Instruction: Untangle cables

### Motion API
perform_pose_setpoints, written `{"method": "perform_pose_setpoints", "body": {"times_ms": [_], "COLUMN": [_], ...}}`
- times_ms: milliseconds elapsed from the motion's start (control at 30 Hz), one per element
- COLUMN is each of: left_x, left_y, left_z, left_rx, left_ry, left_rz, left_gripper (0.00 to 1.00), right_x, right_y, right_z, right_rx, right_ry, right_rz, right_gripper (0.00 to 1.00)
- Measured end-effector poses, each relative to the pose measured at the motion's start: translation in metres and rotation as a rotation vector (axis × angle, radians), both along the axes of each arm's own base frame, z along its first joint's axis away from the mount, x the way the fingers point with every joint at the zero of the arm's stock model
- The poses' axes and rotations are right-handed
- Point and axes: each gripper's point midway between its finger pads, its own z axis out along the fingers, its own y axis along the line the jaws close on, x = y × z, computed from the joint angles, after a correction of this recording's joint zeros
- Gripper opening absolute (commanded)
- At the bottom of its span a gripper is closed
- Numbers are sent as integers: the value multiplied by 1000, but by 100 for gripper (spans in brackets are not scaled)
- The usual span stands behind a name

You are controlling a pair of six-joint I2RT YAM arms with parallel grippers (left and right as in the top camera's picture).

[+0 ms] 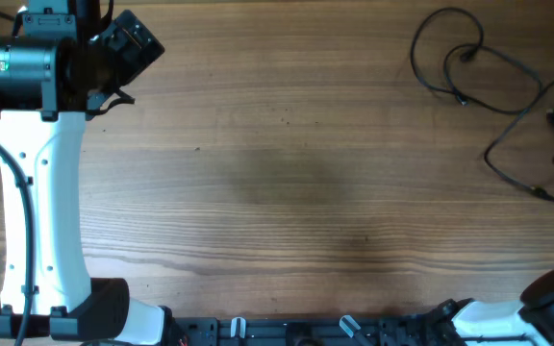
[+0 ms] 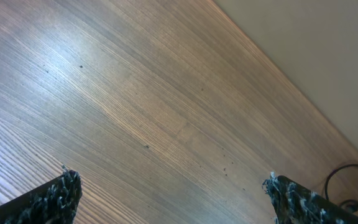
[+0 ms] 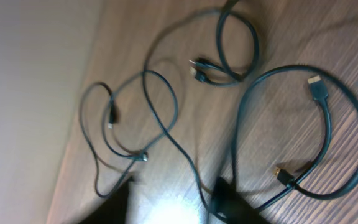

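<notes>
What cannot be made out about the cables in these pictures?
Overhead: the cables run off the right edge; plugs too small to tell apart.
Right wrist: blur hides which cord lies over which; the right end effector is cut off by the bottom edge.
Left wrist: only one cable loop shows, in the lower right corner, partly behind a finger of the left end effector.
</notes>
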Motion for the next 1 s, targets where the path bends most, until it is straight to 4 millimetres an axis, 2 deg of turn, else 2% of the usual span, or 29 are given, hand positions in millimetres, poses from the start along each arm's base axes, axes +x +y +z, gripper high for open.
{"method": "perform_pose_setpoints", "body": {"times_ms": [67,167,233,300,400,533,633,700,733,767,800,933,1000], "left_x": [0,0,0,-1,-2,-2,-3,-3,-3,-3,-3,-3,-3], "left_y": [0,0,0,0,0,0,0,0,0,0,0,0,0], "left_z": [0,0,0,-1,-2,-2,-2,-2,-2,-2,-2,-2,-2], "left_rx": [0,0,0,1,1,1,1,1,1,1,1,1,1], "left_ry": [0,0,1,6,12,12,13,13,13,13,14,14,14], "left_rz": [0,0,0,0,0,0,0,0,0,0,0,0,0], "left_gripper": [100,100,100,100,100,100,100,100,100,100,100,100,100], "right_x": [3,4,4,6,11,13,15,18,14,11,2,-28,-35], "right_y": [3,10,21,31,48,81,123,166,202,226,263,331,341], "right_z": [-12,-13,-9,-2,20,71,94,103,109,115,124,142,147], "right_rx": [36,47,62,62,25,-58,-90,-114,-126,-136,-160,-153,-140], "right_ry": [20,22,25,20,-12,-107,-180,-211,-223,-238,-260,-285,-281], "right_rz": [10,29,59,91,160,270,442,602,720,800,913,1059,1051], "right_gripper": [74,78,91,99,100,100,100,100,100,100,100,100,100]}}
